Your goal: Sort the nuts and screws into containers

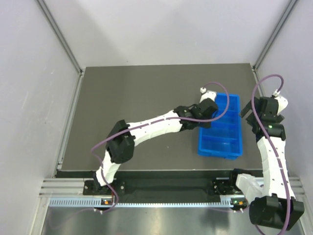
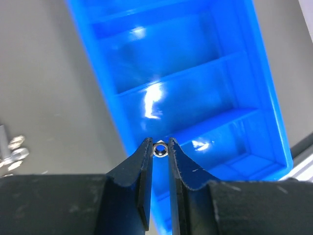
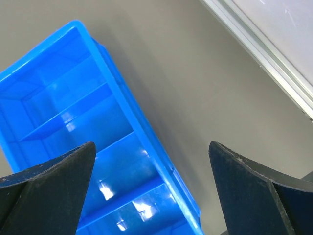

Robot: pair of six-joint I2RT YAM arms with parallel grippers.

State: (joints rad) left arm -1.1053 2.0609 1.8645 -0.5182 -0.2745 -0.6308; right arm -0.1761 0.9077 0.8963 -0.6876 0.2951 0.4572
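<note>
Left fingers (image 2: 141, 169) pinched a nut (image 2: 160, 149) above the blue tray (image 2: 264, 83); dropping it in seemed next. Right fingers (image 3: 49, 181) hung spread.

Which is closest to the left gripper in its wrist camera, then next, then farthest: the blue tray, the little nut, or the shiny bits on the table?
1. The nut: pinched between the left gripper fingertips.
2. The blue tray: right under the tips.
3. The shiny bits: off at the left edge, on the table.
</note>
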